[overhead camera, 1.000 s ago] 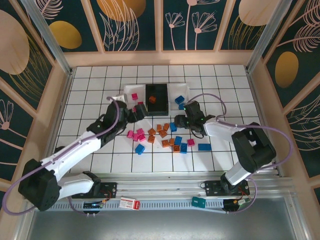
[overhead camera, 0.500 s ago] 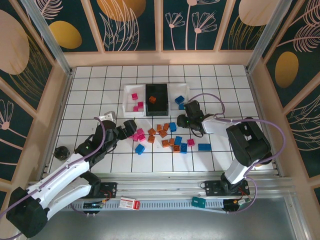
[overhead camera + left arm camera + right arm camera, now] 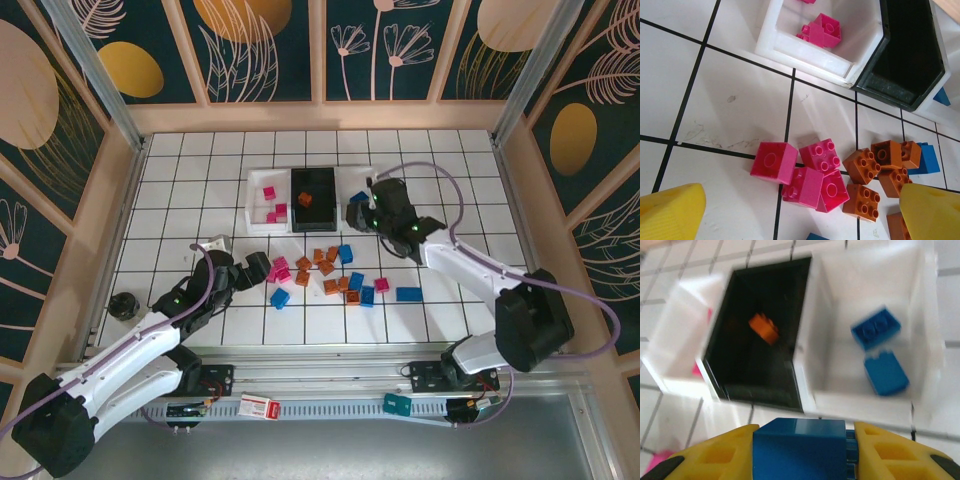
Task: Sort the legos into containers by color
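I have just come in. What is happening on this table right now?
Two robot arms are sorting lego bricks by colour into three trays. The right claw is shut on a blue brick, close to the right white tray, which holds two blue bricks. The left claw hangs open over loose pink bricks. The black tray holds one orange brick, the left white tray some pink ones.

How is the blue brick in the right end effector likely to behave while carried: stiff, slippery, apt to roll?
Probably stiff: the blue brick shows flat faces and sharp edges in the right end effector. Its glossy face suggests it could slip from a loose grip. Being boxy, it should hardly roll; two blue bricks lie settled in the white tray.
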